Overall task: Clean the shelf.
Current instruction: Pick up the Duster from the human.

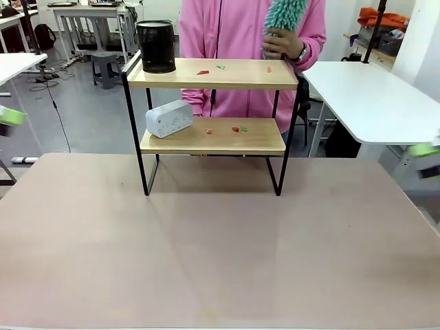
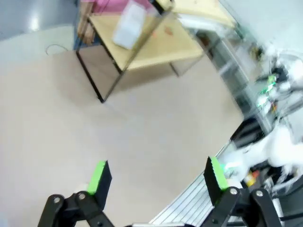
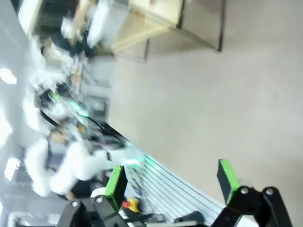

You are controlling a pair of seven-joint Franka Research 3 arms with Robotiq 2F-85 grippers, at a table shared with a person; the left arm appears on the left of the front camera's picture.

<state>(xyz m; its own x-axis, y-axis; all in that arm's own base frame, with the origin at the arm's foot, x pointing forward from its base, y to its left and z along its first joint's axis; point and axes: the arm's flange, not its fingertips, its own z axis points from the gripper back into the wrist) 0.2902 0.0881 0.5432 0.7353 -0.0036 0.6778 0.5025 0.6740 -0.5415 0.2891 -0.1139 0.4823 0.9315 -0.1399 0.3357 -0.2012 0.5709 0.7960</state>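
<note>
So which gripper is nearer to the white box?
Left. The left gripper is beyond the shelf end where the white box lies; the right gripper is beyond the opposite end.

Shelf [image 1: 240,75] on table [image 1: 220,240] far side; bin [image 1: 156,46] top-left; power strip [image 1: 168,118] lower-left; person [image 1: 234,27] behind.

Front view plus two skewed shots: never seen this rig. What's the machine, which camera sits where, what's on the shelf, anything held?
It is a two-armed robot at a table, facing a person. The front view looks from between the arms across the table. The other two pictures come from a camera on each wrist, looking along the fingers. They show the left gripper and the right gripper, both open and empty. The shelf carries a black mesh cup on top, a white box below, and small red and green scraps on both boards. The person's hand holds a teal duster.
</note>
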